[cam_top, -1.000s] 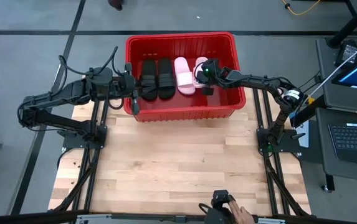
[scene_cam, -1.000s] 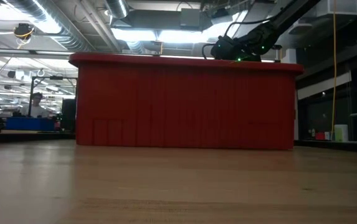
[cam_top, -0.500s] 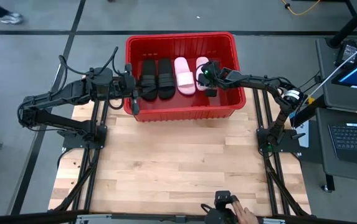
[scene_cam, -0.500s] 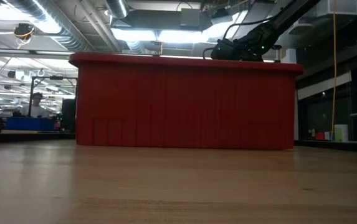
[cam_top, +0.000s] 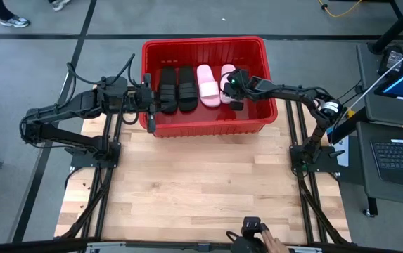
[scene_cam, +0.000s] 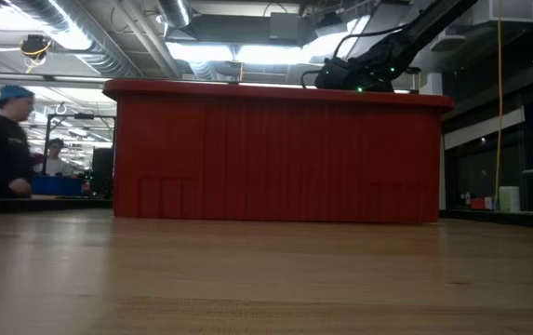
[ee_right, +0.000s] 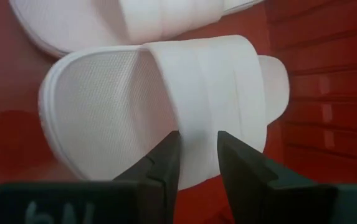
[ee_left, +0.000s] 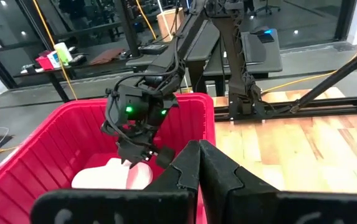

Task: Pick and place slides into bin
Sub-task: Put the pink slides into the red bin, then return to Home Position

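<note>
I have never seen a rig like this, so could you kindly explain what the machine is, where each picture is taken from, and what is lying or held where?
It is a robot with two dark arms at a wooden table, each ending in a two-finger gripper. One picture looks straight down, one looks level across the tabletop, and two come from cameras on the wrists. At the far end stands a red bin holding four slides side by side: a black pair and a pink pair. The right gripper is inside the bin, fingers parted just above a pink slide, holding nothing. The left gripper waits shut and empty at the bin's left wall. A person passes in the room behind.
</note>
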